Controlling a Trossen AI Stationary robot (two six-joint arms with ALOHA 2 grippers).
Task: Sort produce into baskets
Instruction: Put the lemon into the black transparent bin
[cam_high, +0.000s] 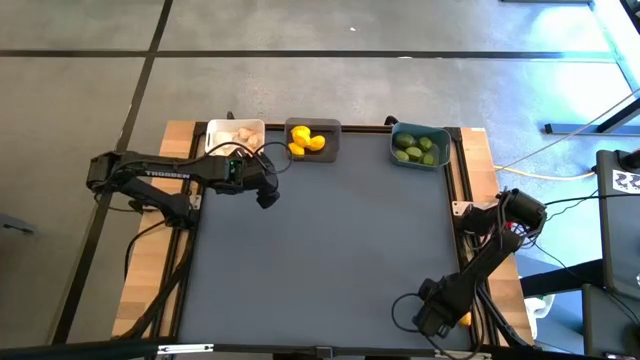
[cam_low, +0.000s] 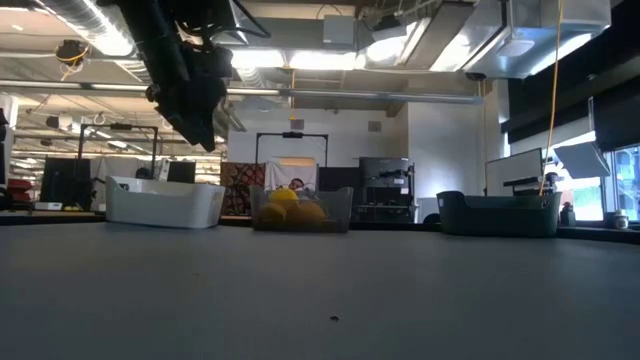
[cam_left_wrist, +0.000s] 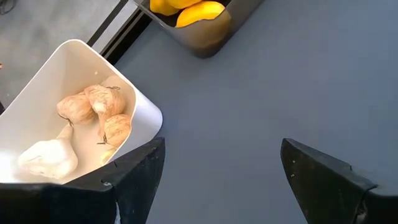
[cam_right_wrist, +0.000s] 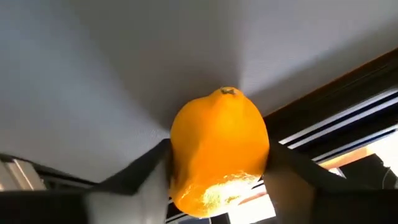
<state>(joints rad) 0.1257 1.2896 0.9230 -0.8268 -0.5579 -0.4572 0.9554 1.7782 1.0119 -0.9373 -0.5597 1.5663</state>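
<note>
Three baskets stand along the table's far edge: a white one (cam_high: 218, 131) with garlic bulbs (cam_left_wrist: 93, 112), a dark grey one (cam_high: 332, 129) with yellow fruits (cam_high: 305, 142), and a teal one (cam_high: 443, 134) with green limes (cam_high: 418, 148). My left gripper (cam_high: 268, 195) hovers open above the mat just in front of the white basket (cam_left_wrist: 74, 56), with nothing between its fingers. My right gripper (cam_high: 455, 318) is at the table's near right corner, shut on a yellow-orange lemon (cam_right_wrist: 217, 152). My right gripper has the lemon between its two fingers, one finger (cam_right_wrist: 140, 174) on each of its two opposite sides (cam_right_wrist: 180, 155). The fingers slant down at it from above. The lemon's stem end (cam_right_wrist: 227, 92) points away from the wrist. Whether it rests on the mat does not show.
The dark mat (cam_high: 330, 250) lies bare between the baskets and the near edge. Black rails (cam_right_wrist: 336, 118) and the wooden table border (cam_high: 500, 290) run close beside the lemon at the right edge. Cables (cam_high: 560, 175) trail off to the right.
</note>
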